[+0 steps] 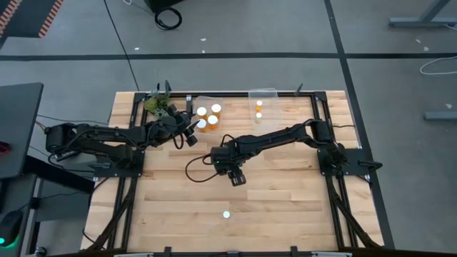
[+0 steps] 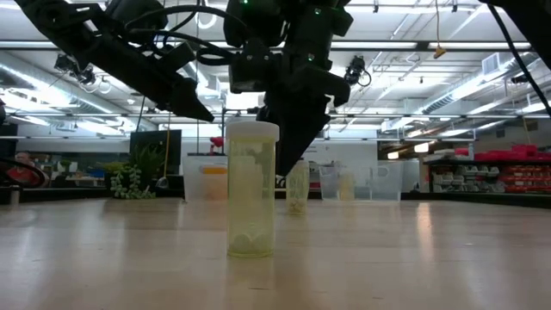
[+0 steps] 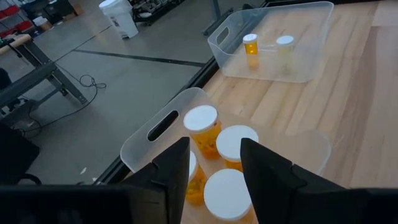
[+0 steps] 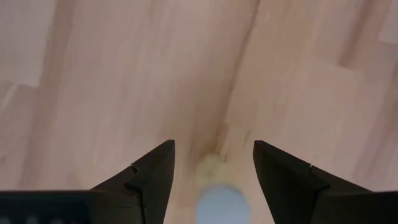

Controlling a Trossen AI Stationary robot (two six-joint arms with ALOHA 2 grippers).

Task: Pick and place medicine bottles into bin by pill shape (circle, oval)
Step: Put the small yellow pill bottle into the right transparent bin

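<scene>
Below the open right end effector (image 4: 213, 163) stands a lone bottle (image 4: 221, 202).

My two arms are black, jointed, with black cables looping off the wrists. My left gripper (image 3: 214, 171) and right gripper (image 4: 214, 171) carry dark, tapered, wedge-shaped fingers.

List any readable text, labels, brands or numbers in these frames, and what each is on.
None readable.
Medicine bottles in the left bin: white caps and orange bodies, no label legible.
Lone bottle on the table: no print visible.
Two bottles in the far bin: too small to read.
Room shelving: any signs there are blurred.
</scene>
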